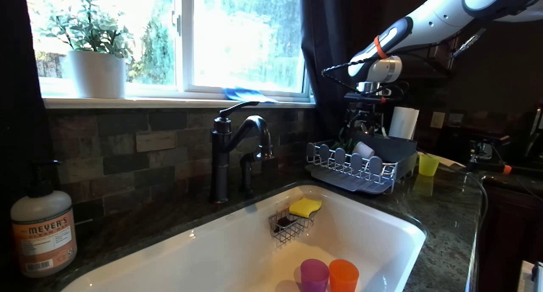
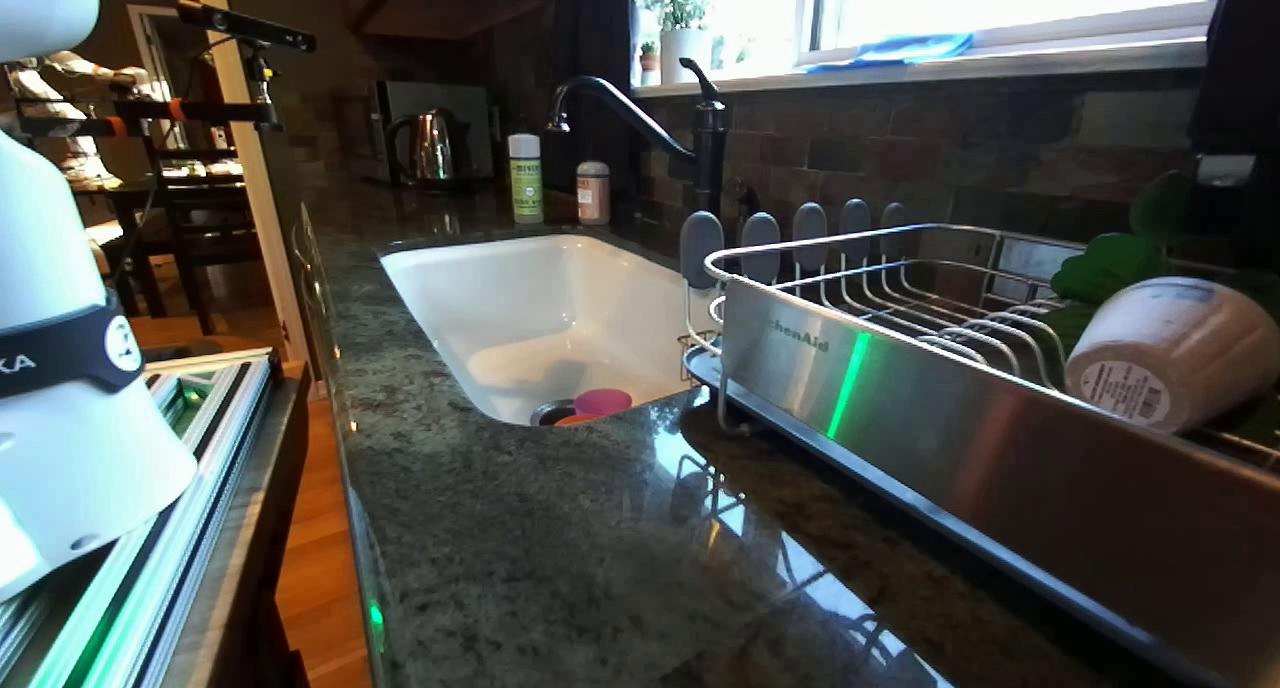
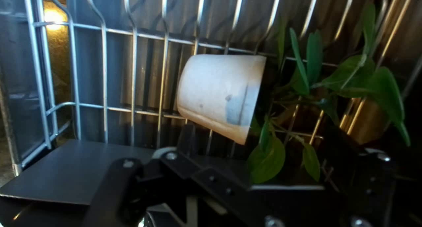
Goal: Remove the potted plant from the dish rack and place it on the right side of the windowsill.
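Your worktop (image 2: 520, 538) surrounds the sink (image 2: 510, 303); just beside it stands the rack (image 2: 950, 428). Your claw (image 3: 265, 131), at the rack, is released, spread wide. The plant (image 3: 227, 91) lies tipped on its side inside the rack.

All 3 views share the dish rack (image 2: 900, 408), wrist view nearest.
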Controlling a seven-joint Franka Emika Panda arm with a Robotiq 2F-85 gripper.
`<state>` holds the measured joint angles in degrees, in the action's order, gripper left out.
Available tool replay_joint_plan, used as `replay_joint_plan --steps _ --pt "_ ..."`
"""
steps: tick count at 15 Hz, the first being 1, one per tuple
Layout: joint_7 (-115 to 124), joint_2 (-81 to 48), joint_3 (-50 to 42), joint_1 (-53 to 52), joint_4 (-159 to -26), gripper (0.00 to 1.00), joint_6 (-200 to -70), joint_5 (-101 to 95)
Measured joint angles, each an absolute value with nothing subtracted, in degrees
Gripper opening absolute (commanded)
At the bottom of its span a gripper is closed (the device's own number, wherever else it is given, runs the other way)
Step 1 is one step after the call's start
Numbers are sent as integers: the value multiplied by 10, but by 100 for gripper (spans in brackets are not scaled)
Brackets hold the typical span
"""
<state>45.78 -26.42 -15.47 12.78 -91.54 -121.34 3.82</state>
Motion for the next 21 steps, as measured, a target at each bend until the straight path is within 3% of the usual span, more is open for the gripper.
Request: replay_joint_plan --steps 7,17,18,21 --pt "458 -287 -152 127 -912 89 -1214 49" --pt "496 -289 -155 127 -900 7 -1151 52" --pt "496 -286 -155 127 -900 1 -1140 51" --pt "496 -280 -158 127 -900 3 -1110 43"
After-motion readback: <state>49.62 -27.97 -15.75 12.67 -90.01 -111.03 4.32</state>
